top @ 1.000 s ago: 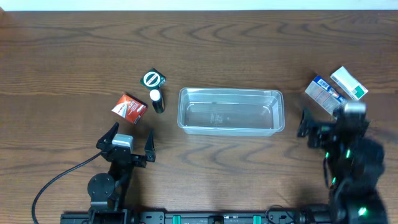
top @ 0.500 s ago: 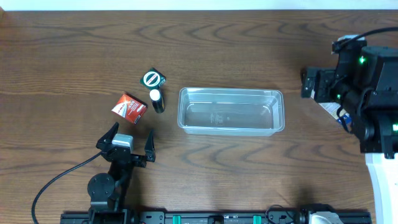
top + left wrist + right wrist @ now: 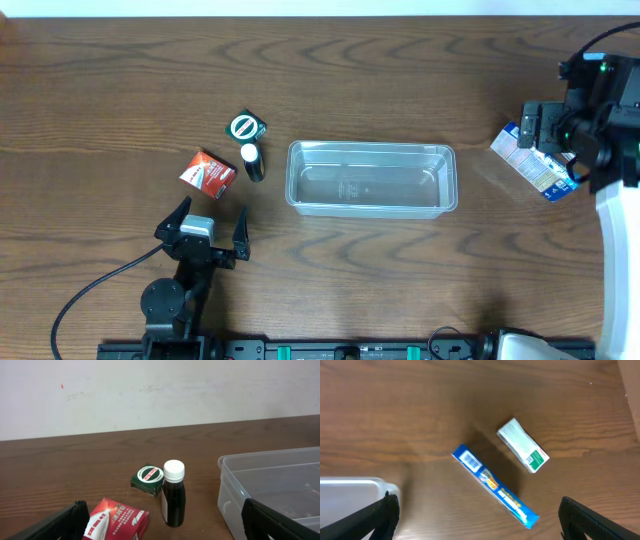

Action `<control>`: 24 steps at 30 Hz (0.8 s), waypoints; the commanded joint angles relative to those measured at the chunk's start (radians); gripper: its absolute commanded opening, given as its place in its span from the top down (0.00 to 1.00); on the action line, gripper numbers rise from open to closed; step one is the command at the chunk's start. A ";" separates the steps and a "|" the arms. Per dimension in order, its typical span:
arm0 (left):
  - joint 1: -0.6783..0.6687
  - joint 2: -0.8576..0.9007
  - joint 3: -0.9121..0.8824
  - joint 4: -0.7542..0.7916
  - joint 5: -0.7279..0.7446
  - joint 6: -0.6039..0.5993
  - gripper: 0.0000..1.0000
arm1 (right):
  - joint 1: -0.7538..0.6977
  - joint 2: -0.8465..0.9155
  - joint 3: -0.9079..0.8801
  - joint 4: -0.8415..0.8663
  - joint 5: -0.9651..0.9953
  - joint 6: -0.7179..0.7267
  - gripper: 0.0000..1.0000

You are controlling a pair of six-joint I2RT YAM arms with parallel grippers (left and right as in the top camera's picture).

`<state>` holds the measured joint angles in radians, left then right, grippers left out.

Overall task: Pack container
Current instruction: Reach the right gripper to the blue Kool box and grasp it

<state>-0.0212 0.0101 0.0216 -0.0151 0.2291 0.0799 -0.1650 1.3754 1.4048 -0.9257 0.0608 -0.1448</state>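
The clear plastic container (image 3: 370, 147) sits empty mid-table; its corner shows in the right wrist view (image 3: 350, 491) and its side wall in the left wrist view (image 3: 260, 485). Left of it lie a red box (image 3: 207, 171), a dark bottle with a white cap (image 3: 252, 162) and a green box (image 3: 246, 127). My left gripper (image 3: 210, 222) rests open just in front of the red box (image 3: 117, 520), nothing between its fingers. At the far right my right gripper (image 3: 480, 522) hangs open high above a blue box (image 3: 495, 485) and a white-and-green box (image 3: 523, 445).
The brown wooden table runs to a pale wall at the back. The table's right edge (image 3: 629, 400) lies close beyond the white-and-green box. The right arm (image 3: 600, 110) covers that box in the overhead view. A black cable (image 3: 85, 295) trails from the left gripper.
My right arm has swung from the front right toward the back right, ending above the blue box and hiding the white-and-green box from overhead. The left arm stayed still.
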 commanded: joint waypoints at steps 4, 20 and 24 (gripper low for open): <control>0.005 -0.006 -0.018 -0.034 0.006 0.013 0.02 | -0.018 0.109 0.018 -0.042 0.030 -0.230 0.01; 0.005 -0.006 -0.018 -0.034 0.006 0.013 0.02 | -0.081 0.302 0.018 -0.037 0.011 -0.238 0.01; 0.005 -0.006 -0.018 -0.034 0.006 0.013 0.02 | -0.097 0.346 0.018 -0.035 -0.023 -0.244 0.01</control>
<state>-0.0212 0.0101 0.0216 -0.0151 0.2291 0.0803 -0.2443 1.6913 1.4055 -0.9623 0.0753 -0.3710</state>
